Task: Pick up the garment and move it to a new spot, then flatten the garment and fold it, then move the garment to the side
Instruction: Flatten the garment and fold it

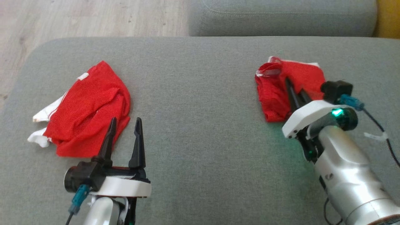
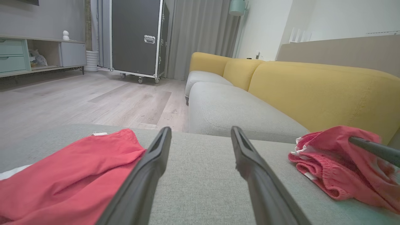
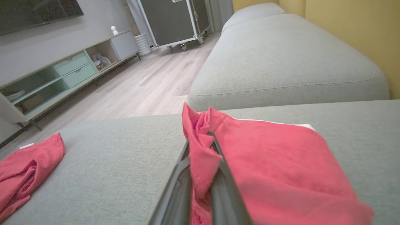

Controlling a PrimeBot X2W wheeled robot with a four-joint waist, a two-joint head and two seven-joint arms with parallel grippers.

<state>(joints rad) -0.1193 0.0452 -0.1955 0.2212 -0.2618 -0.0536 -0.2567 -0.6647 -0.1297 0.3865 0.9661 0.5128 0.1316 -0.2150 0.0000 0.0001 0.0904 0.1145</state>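
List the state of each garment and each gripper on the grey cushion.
left garment: crumpled, lying free on the cushion.
right garment: bunched, one fold pinched.
left gripper: fingers apart, empty.
right gripper: fingers shut on the right garment.

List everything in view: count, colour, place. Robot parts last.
cushion: one, grey, under both garments
left garment: one, red with white trim, crumpled on its left side
right garment: one, red with white trim, bunched on its right side
sofa: one, grey seat with yellow back, beyond the cushion
floor: one, pale wood, left of sofa
case: one, black on wheels, far across floor
cabinet: one, grey with teal drawers, along the wall
left gripper: one, dark fingers, open, beside left garment
right gripper: one, dark fingers, shut on right garment
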